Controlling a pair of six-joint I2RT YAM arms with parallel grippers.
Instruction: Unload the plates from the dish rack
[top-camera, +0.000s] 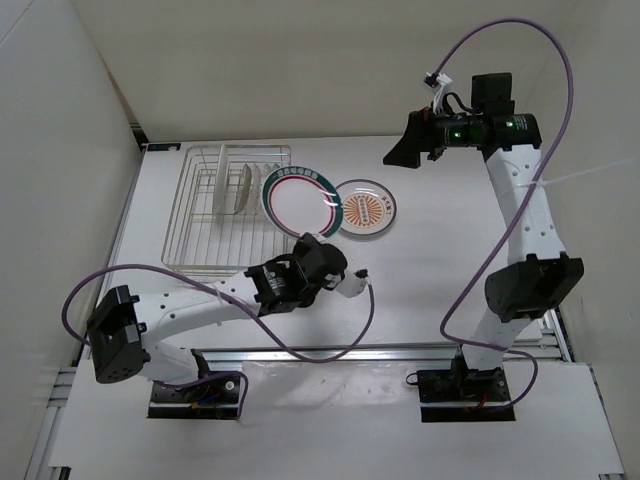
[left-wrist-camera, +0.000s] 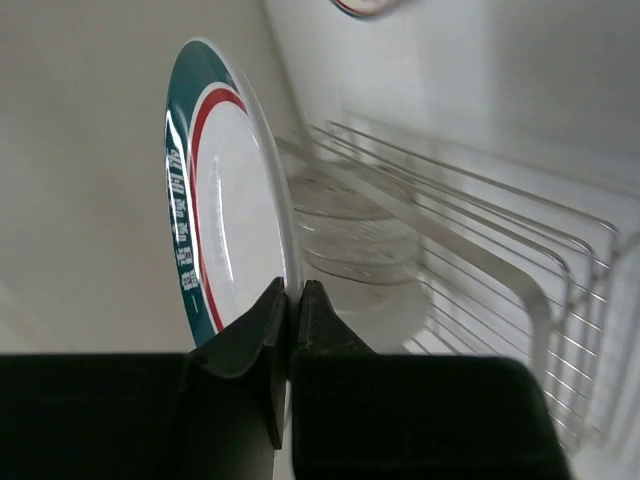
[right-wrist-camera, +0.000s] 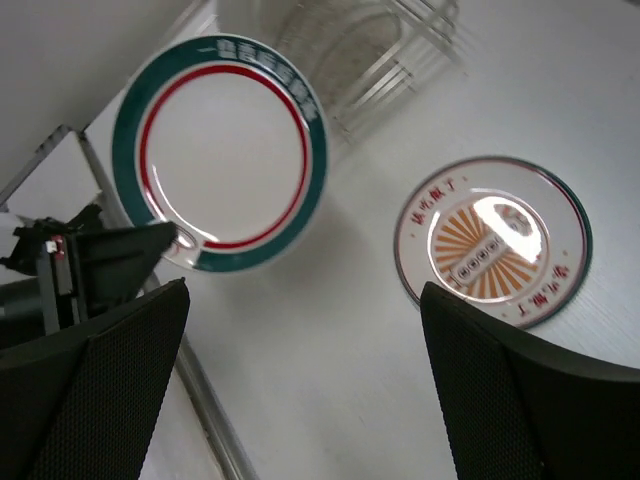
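Green-rimmed plate (top-camera: 302, 203), pinched at its edge in your closed left gripper (left-wrist-camera: 291, 310), hung beside the dish rack (top-camera: 205, 225); your right gripper (top-camera: 403, 152) stood open, empty. Best practice was to pass it to your right gripper before releasing.

A round white plate (top-camera: 302, 200) (left-wrist-camera: 235, 200) (right-wrist-camera: 220, 150) has a broad dark green rim band with pale lettering along it and a thin red ring just inside the green. Beside it, towards the far edge of the white table (top-camera: 430, 270), a second round white plate (top-camera: 365, 208) (right-wrist-camera: 490, 240) has a thin dark rim, red characters around the border and an orange sunburst centre. The wire dish rack (top-camera: 195, 225) (left-wrist-camera: 480, 230) is silver, and the plates (top-camera: 238, 190) (left-wrist-camera: 350, 240) in it are clear glass. Both arms are white with black joints, the left end effector (top-camera: 318, 240) (left-wrist-camera: 290, 295) and the right end effector (top-camera: 400, 150) (right-wrist-camera: 310, 380) are black, and the cables (top-camera: 300, 355) are purple.
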